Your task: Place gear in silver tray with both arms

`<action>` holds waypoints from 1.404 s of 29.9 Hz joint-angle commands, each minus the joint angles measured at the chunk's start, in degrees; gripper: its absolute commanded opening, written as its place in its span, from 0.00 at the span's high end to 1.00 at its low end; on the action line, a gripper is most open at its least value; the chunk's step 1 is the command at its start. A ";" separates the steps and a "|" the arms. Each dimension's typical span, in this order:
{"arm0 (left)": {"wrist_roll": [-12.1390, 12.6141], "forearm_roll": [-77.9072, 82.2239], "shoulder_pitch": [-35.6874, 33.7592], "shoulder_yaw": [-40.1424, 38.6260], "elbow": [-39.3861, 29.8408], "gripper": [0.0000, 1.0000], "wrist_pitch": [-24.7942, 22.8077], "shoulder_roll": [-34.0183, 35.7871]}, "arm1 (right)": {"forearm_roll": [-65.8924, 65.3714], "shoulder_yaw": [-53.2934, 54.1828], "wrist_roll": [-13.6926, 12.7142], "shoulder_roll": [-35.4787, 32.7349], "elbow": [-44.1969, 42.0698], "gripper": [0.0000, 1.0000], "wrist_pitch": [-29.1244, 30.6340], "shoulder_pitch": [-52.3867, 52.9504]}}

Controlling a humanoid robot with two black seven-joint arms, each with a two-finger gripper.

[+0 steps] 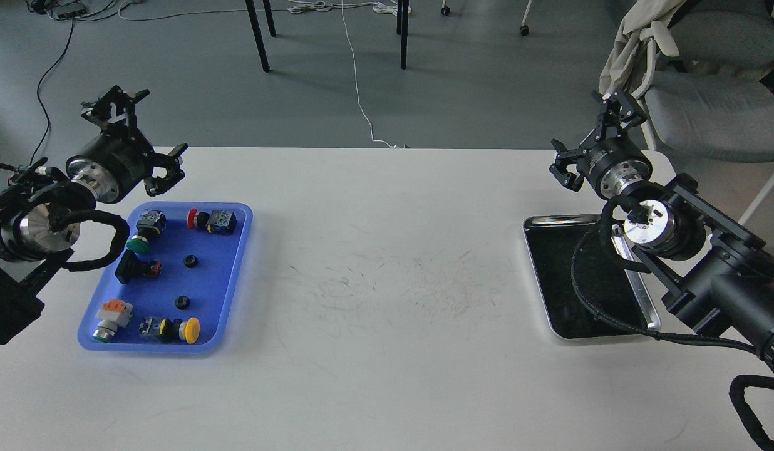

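Head view looks down on a white table [387,263] with an arm at each side. At far left, the left arm [42,219] comes in from the edge, with its silver wrist ring and a loop of black cable, and rises to the left gripper [150,141]. Its two fingers are spread wide, one pointing up over the floor beyond the table, the other reaching right over the table's back edge, and nothing sits between them.

Just right of and below that gripper lies a blue tray [237,263]. It holds several push-button switches: one with a green cap [138,244], one with a red cap [193,218], one with a yellow cap [189,330], and a grey one with an orange top [111,313]. Two small black round gears lie among them, one gear [190,261] near the tray's middle and another gear [182,302] below it.

Past a wide stretch of scuffed table, well apart from the blue tray, the silver tray [540,275] sits near the right edge, its dark floor bare where visible. The right arm [706,263] crosses over its right half. The right gripper [597,134] is raised beyond the tray's far end, fingers spread apart, holding nothing. A grey chair [706,94] stands behind it.
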 commanded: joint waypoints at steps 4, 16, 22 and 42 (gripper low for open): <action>-0.78 2.48 0.24 -0.03 -0.06 0.01 0.02 -0.23 | 0.00 -0.13 0.17 0.00 -0.08 0.01 -0.13 -0.02; 1.23 2.39 -0.02 -0.39 0.29 0.01 -9.81 0.73 | 0.00 -0.22 0.17 0.00 0.01 0.01 -0.04 -0.10; 0.71 2.83 -0.20 -0.12 2.05 0.01 -11.93 1.00 | -0.09 -0.31 0.17 0.00 -0.08 0.01 0.05 -0.10; 0.44 2.83 -0.99 -0.03 3.89 0.01 -4.72 -1.72 | -0.09 0.13 0.26 0.00 0.01 0.01 0.05 -0.54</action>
